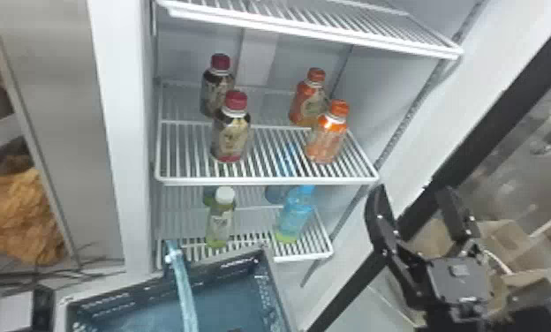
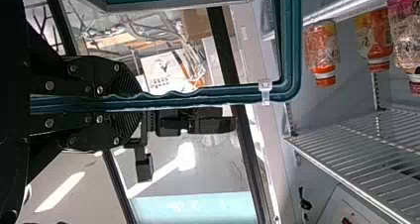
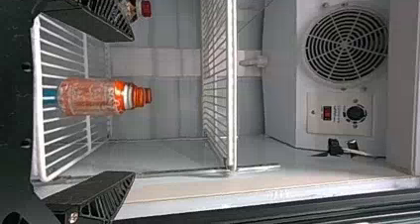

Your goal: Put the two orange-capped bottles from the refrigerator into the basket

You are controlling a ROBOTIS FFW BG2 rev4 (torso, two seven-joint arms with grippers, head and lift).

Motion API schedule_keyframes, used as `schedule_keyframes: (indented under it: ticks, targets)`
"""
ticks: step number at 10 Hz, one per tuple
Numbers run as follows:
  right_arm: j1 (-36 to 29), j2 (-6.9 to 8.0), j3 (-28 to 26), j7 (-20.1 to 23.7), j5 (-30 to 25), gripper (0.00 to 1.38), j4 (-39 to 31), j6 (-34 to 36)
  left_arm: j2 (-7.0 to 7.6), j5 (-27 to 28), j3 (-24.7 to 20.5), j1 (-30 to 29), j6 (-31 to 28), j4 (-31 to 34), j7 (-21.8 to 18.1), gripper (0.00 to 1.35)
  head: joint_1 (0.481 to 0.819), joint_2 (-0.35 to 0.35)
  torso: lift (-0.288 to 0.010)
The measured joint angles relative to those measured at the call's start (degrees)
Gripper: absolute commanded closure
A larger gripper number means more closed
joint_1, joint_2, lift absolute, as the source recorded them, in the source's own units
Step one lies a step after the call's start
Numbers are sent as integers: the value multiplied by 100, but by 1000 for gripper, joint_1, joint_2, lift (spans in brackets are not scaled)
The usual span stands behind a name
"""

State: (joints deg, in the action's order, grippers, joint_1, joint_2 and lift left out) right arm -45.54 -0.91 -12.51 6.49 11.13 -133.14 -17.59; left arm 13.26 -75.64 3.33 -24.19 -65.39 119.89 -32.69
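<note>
"White refrigerator (image 1: 363,88) standing open, wire shelves across it, and that's the stage!"

"Nearest us, the basket (image 1: 232,267), down at the bottom of the head view. Who has it?"

"Left gripper (image 2: 131,102), seen from its own wrist! Its fingers are closed on the basket's teal handle (image 2: 183,97), one on each side."

"And the right gripper (image 1: 413,194)?"

"Out to the right of the shelves, fingers spread wide, nothing between them. Its wrist view lines up an orange-capped bottle in the gap, but farther off, touching neither finger."

"On to the lower shelf (image 1: 305,255), then: a white-capped green bottle (image 1: 220,220) at the left, a blue bottle (image 1: 294,216) at the right."

"Now the middle shelf (image 1: 266,180), and here are the ones that count! The front orange-capped bottle (image 1: 326,139) stands upright on the right side, near the front edge."

"Level with it on the left, a dark bottle with a red cap (image 1: 231,137)."

"Behind, the rear orange-capped bottle (image 1: 307,99), upright too, a little left of its partner. Both targets are on the shelf!"

"Another red-capped bottle (image 1: 217,88) stands back left, and the right wrist view picks out a round fan grille (image 3: 346,45) beyond the upper shelf (image 3: 231,80)."
</note>
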Motion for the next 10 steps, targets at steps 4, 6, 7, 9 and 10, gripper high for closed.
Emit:
schedule_keyframes:
  ticks: [4,6,7,9,10]
  targets:
    - [1020,-188,32,1,-168,73,920,-27,-2,0,-2,0,0,2,0,1197,695,-350,-40]
    - [1591,-272,98,9,-244,39,1500,-47,0,0,9,2,0,3,0,1197,695,-350,-40]
    - [1836,-306,110,10,-339,32,1741,-43,1,0,18,10,0,2,0,1197,695,-350,-40]
    - [2365,-371,143,10,-499,30,2232,-41,1,0,25,20,0,2,0,1197,695,-350,-40]
    - [2580,-400,170,10,-517,30,2407,-41,1,0,31,34,0,2,0,1197,695,-350,-40]
